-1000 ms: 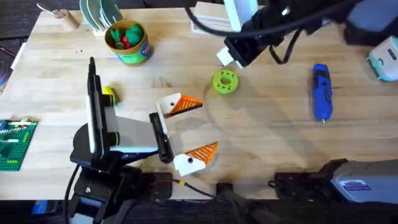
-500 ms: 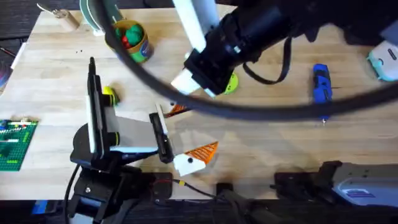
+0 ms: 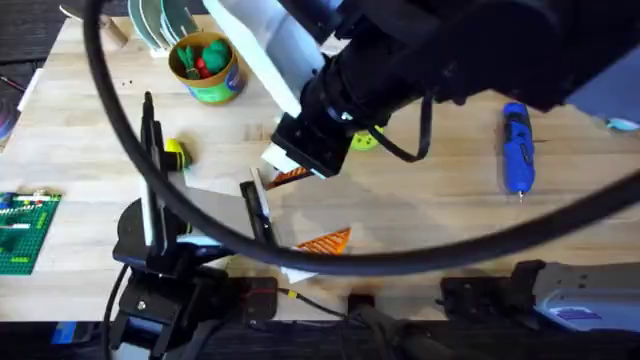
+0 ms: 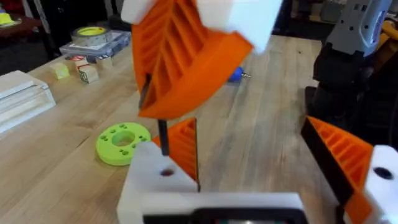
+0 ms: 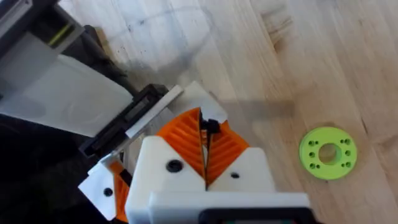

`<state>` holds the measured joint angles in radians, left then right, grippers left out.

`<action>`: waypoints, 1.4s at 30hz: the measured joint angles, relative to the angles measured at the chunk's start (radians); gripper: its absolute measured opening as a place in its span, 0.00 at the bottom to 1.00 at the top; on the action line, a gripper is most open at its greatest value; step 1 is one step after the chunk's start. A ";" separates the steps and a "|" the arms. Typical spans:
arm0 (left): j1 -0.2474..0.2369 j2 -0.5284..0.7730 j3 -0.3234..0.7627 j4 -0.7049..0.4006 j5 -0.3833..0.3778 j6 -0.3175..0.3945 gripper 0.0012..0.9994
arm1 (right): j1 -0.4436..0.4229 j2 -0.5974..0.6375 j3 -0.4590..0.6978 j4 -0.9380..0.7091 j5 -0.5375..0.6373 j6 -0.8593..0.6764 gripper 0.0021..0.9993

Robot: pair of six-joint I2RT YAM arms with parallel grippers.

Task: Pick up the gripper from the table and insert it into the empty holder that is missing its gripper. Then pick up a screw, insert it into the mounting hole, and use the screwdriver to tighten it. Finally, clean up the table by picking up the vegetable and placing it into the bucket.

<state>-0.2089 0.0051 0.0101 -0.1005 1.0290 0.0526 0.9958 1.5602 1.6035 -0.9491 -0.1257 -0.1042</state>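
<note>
The right gripper (image 5: 205, 163), pads clenched on a thin black screw (image 5: 208, 127), should lower it squarely into the white plastic holder's (image 5: 186, 96) mounting hole.

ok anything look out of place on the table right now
Mainly the yellow vegetable: it lies loose on the table beside the left arm, while the bucket farther back holds green and red toy pieces. The right gripper pinches a thin dark screw, seemingly on purpose. Nothing looks spilled or broken.
</note>
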 joint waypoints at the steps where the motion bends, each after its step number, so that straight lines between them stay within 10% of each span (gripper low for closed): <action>1: 0.000 0.000 0.000 0.000 0.000 0.000 0.99 | 0.000 0.001 0.000 0.003 0.003 0.000 0.00; 42: 0.000 0.000 0.000 -0.001 0.007 -0.008 0.99 | 0.001 0.044 0.006 -0.006 -0.002 0.023 0.00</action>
<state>-0.2089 0.0055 0.0101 -0.1017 1.0359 0.0448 0.9966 1.6039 1.6093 -0.9550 -0.1272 -0.0814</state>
